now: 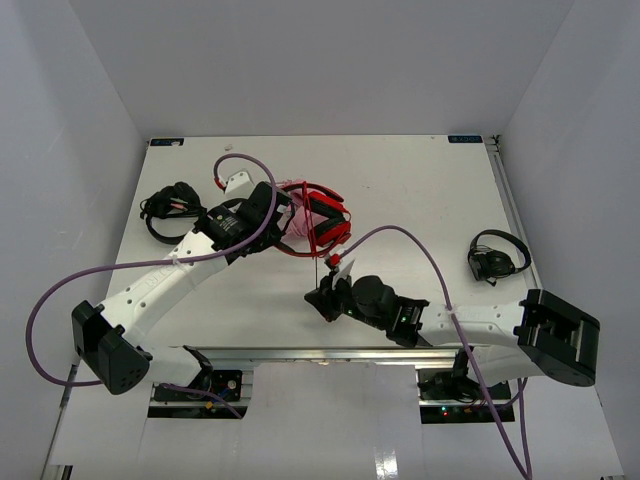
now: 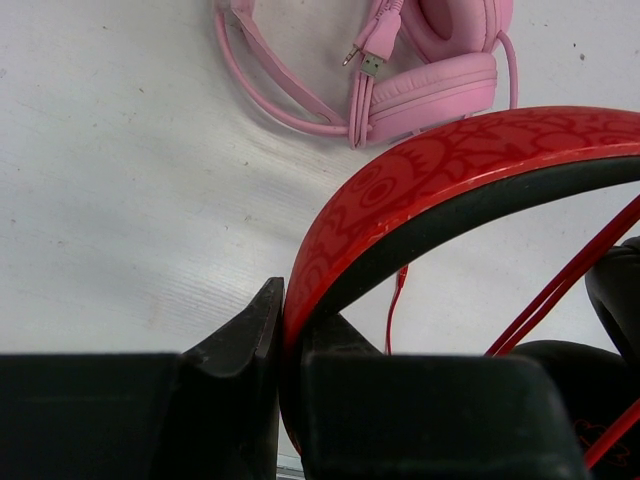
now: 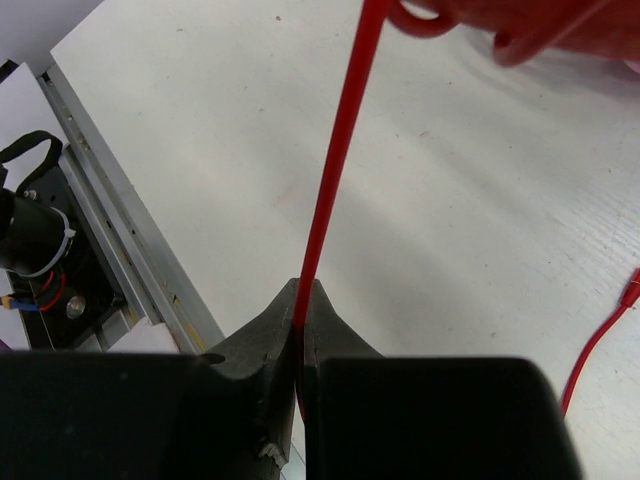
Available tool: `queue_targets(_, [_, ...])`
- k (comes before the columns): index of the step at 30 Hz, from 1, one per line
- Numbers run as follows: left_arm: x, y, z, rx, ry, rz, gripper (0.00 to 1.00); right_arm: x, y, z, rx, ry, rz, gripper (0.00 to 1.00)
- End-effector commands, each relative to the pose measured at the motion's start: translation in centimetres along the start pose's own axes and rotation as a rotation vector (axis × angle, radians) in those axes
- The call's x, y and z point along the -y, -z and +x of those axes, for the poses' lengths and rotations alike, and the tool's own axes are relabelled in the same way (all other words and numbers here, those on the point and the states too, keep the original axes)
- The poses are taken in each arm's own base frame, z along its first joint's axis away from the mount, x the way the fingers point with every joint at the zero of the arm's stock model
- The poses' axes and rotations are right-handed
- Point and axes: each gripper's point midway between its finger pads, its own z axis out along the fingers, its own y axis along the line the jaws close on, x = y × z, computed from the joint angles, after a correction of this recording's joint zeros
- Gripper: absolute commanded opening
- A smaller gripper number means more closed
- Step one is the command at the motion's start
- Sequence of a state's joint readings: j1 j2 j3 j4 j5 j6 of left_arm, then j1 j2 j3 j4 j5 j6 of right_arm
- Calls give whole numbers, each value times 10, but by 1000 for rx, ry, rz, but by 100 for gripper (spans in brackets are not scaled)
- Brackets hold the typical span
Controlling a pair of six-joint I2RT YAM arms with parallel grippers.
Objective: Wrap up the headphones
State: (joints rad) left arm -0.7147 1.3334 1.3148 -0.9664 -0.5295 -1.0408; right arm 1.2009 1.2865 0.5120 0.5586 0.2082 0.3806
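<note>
The red headphones [image 1: 322, 214] with black inner band hang in the air over the table's middle back. My left gripper [image 1: 283, 216] is shut on their headband; in the left wrist view the red band [image 2: 450, 170] arcs out from between the closed fingers of that gripper [image 2: 292, 312]. The thin red cable [image 1: 319, 247] runs taut from the headphones toward the near edge, where my right gripper [image 1: 326, 300] is shut on it. Seen from the right wrist, the cable [image 3: 335, 170] rises straight from the pinched tips of the gripper [image 3: 303, 300] to the blurred red headphones [image 3: 540, 25].
Pink headphones [image 2: 420, 80] lie just beyond the red ones, their plug showing. Black headphones [image 1: 170, 208] sit at the left and a smaller black pair [image 1: 493, 258] at the right. A slack piece of red cable [image 3: 600, 340] lies on the table. The metal front rail [image 3: 110, 250] is close to my right gripper.
</note>
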Motion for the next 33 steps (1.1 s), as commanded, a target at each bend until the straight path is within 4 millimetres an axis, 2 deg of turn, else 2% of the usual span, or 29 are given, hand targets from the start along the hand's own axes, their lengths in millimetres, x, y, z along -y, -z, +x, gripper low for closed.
queue_targets(1, [25, 14, -38, 111, 191, 108, 0, -6, -6, 8, -24, 37, -2, 8])
queue_targets(7, [26, 27, -41, 95, 203, 143, 0, 9, -9, 26, -42, 85, 44, 8])
queue_targets(12, [18, 38, -40, 88, 207, 160, 0, 23, -11, 44, -40, 97, 76, 8])
queue_targets(27, [23, 51, -36, 45, 220, 229, 0, 39, -19, 76, -59, 119, 105, 8])
queue_targets(33, [27, 64, -40, 41, 210, 277, 0, 51, -20, 89, -82, 117, 134, 8])
